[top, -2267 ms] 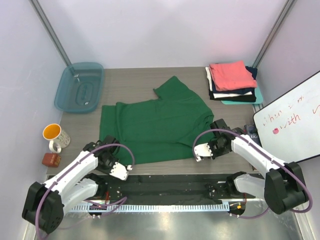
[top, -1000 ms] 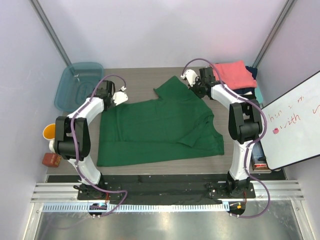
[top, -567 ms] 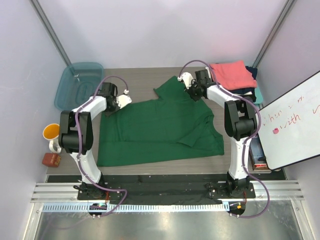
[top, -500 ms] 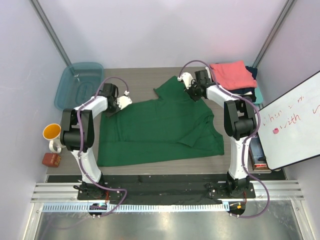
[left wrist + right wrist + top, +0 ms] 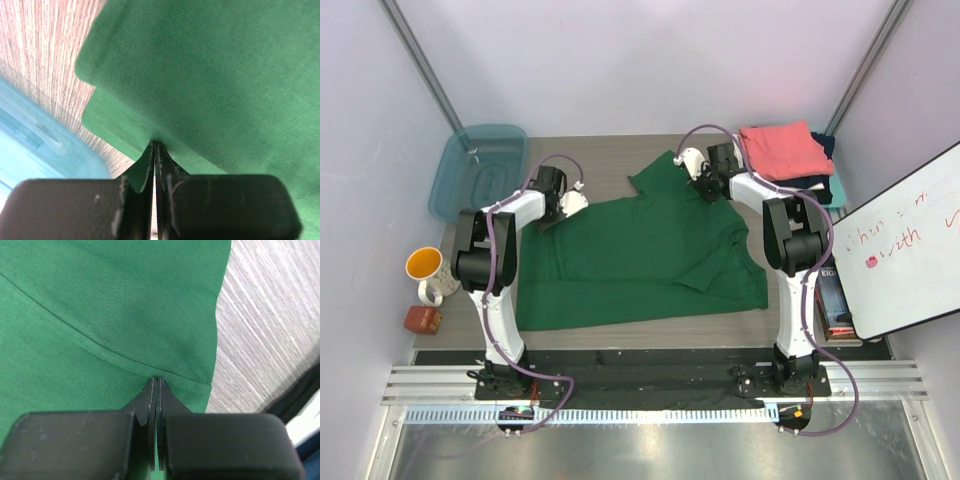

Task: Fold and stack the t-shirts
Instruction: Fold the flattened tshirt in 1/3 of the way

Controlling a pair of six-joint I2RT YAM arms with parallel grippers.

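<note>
The dark green t-shirt [image 5: 640, 255] lies spread flat on the wooden table, one sleeve pointing to the far side. My left gripper [image 5: 564, 209] is shut on its far left edge; the left wrist view shows the fingertips [image 5: 154, 146] pinching a fold of green cloth [image 5: 210, 75]. My right gripper [image 5: 698, 186] is shut on the far right shoulder by the sleeve; the right wrist view shows the tips [image 5: 157, 381] pinching green cloth [image 5: 100, 315]. A folded stack with the coral-pink shirt [image 5: 782, 150] on top sits at the far right corner.
A translucent teal tub [image 5: 480, 172] stands at the far left, close to my left gripper, and it also shows in the left wrist view [image 5: 30, 145]. A mug [image 5: 425, 266] and a small red-brown object [image 5: 421, 319] sit at the left edge. A whiteboard [image 5: 900, 240] leans at the right.
Both arms swung from the near hem to the far side of the shirt. Both grippers closed in on its far edge, and the left corner has shifted slightly right.
</note>
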